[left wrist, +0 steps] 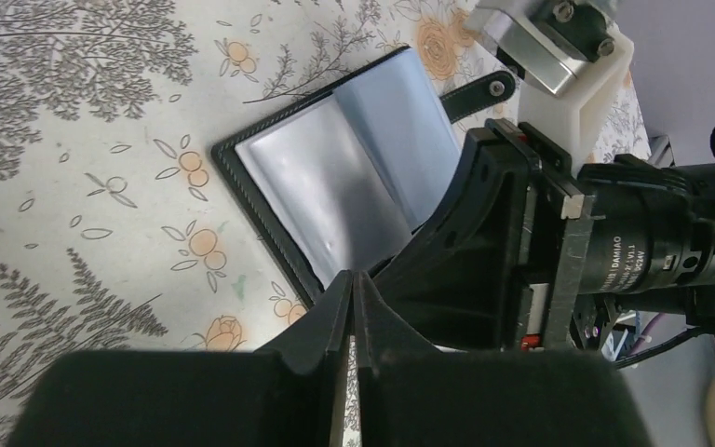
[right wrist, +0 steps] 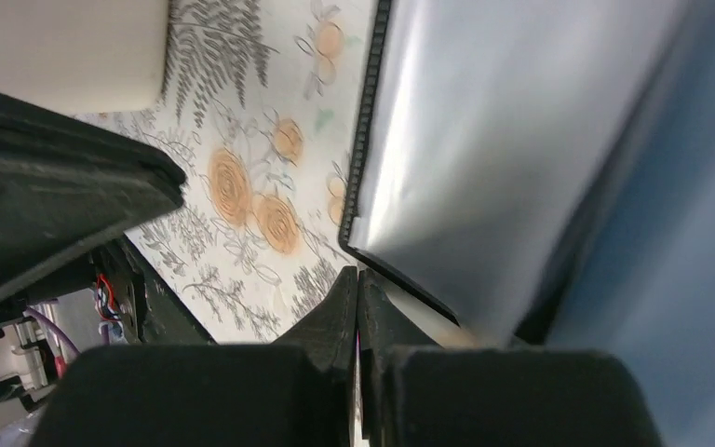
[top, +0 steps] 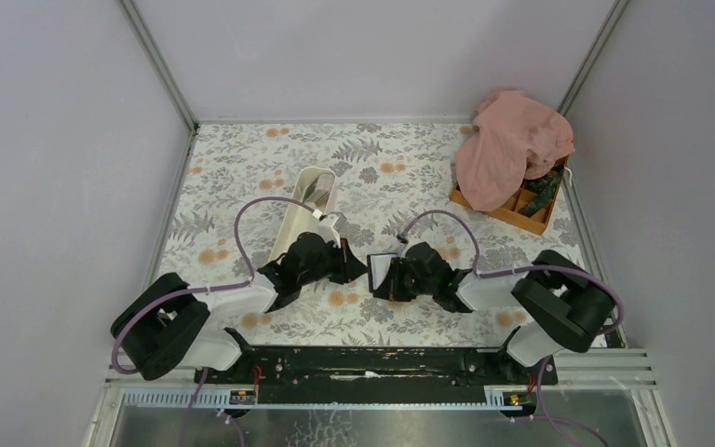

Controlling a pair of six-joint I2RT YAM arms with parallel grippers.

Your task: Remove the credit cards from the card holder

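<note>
The card holder (left wrist: 335, 168) lies open on the flowered table between my two grippers, black with glossy bluish-grey inner leaves. From above it is a small pale patch (top: 384, 268). My left gripper (left wrist: 354, 277) is shut, its tips at the holder's near edge; whether they pinch it does not show. My right gripper (right wrist: 357, 277) is shut too, its tips at the corner of the holder's raised leaf (right wrist: 493, 140). The right gripper's black body (left wrist: 484, 251) covers the holder's right side. No credit cards show apart from the leaves.
A long white tray (top: 309, 209) stands just behind the left gripper. An orange compartment box (top: 521, 207) sits at the back right, half under a pink cloth (top: 512, 140). Grey walls close in the table on three sides.
</note>
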